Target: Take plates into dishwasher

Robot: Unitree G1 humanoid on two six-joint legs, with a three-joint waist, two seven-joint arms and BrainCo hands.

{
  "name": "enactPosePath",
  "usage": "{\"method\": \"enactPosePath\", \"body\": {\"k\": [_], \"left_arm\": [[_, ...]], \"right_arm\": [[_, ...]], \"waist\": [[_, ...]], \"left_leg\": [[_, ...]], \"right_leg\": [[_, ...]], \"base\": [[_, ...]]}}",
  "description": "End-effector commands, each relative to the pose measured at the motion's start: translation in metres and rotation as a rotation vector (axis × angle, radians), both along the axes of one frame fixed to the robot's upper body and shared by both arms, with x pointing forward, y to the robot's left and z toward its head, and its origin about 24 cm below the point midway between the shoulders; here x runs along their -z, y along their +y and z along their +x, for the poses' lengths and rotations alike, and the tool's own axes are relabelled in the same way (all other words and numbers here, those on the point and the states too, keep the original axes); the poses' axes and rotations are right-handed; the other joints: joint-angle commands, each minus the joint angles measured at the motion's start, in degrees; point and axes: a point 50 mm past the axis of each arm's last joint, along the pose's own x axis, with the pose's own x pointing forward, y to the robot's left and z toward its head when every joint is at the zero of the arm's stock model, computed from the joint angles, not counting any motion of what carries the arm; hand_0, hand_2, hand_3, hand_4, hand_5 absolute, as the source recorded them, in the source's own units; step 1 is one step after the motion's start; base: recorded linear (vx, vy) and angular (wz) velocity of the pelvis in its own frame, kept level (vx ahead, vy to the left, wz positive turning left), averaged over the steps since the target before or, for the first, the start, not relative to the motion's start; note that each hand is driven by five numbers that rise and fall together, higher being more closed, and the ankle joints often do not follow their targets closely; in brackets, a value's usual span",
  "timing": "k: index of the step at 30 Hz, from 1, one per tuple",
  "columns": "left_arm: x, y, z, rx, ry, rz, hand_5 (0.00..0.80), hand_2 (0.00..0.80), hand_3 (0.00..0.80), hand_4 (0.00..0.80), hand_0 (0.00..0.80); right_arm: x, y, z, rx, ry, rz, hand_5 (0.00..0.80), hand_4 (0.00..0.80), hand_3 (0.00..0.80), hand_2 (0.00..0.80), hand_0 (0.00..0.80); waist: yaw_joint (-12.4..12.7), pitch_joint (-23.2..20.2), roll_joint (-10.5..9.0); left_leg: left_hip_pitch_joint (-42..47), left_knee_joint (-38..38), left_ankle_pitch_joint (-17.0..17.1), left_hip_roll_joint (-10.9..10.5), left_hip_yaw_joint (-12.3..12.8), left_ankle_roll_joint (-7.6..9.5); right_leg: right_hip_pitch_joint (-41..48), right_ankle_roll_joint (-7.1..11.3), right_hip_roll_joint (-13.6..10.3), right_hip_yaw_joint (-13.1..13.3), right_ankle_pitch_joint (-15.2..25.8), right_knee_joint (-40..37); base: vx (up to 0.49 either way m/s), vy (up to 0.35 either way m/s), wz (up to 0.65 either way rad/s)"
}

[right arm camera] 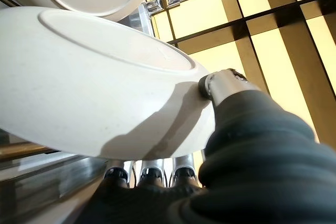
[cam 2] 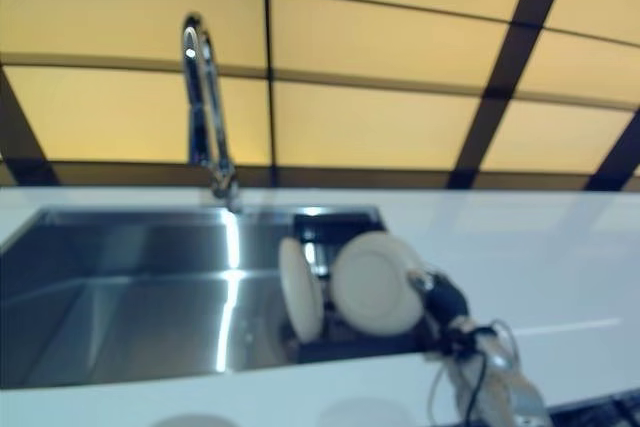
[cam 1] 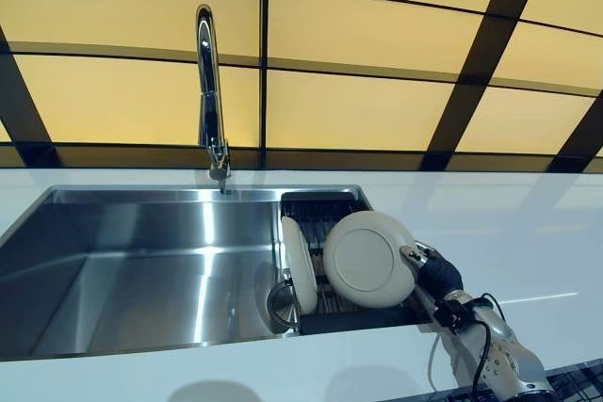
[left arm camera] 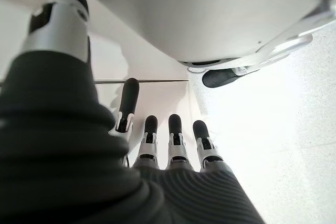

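A round cream plate [cam 1: 369, 259] is tilted on edge over the dark dish rack [cam 1: 325, 209] at the sink's right end. My right hand [cam 1: 435, 275] is shut on its right rim. In the right wrist view the thumb [right arm camera: 220, 85] presses the plate's [right arm camera: 94, 93] underside and the fingers [right arm camera: 152, 174] lie under it. A second cream plate [cam 1: 300, 265] stands upright in the rack just left of the held one. My left hand [left arm camera: 173, 145] shows only in its own wrist view, fingers straight and holding nothing.
The steel sink [cam 1: 141, 261] is sunk in a white counter [cam 1: 528, 233], with a tall chrome faucet [cam 1: 209, 91] behind it. A yellow panelled wall with dark bars rises at the back. The sink basin left of the rack holds nothing.
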Motion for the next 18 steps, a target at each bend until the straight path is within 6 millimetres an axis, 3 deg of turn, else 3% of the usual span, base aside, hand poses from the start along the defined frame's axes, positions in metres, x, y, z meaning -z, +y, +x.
{"method": "enactPosePath", "body": {"k": [1,3,18], "left_arm": [[-0.012,-0.004,0.054,0.051,-0.163,0.006,0.000,0.000,0.000,0.000,0.000],[-0.012,-0.003,0.052,0.051,-0.164,0.005,0.000,0.000,0.000,0.000,0.000],[-0.011,0.000,0.044,0.055,-0.149,0.008,0.000,0.000,0.000,0.000,0.000]], "right_arm": [[-0.002,0.019,0.002,-0.026,-0.024,0.016,0.800,0.800,0.800,0.800,0.800],[-0.025,0.017,0.009,-0.009,-0.108,0.006,0.800,0.800,0.800,0.800,0.800],[-0.109,0.009,0.015,0.097,-0.417,-0.041,0.800,0.800,0.800,0.800,0.800]], "waist": [[1.8,4.1,-0.48],[1.7,4.1,-0.41],[1.7,3.7,-0.39]], "left_leg": [[-2.9,1.4,0.2,-2.5,-0.9,2.93],[-2.9,1.4,0.1,-2.4,-0.7,3.02],[-2.7,1.5,-0.1,-2.2,-0.1,3.01]], "right_leg": [[3.5,5.84,-3.1,-0.5,-2.7,2.1],[3.3,5.80,-3.1,-0.3,-2.7,2.3],[3.4,5.55,-3.2,0.3,-2.7,2.2]], "base": [[0.000,0.000,0.00],[0.000,0.000,0.00],[0.001,0.000,0.00]]}}
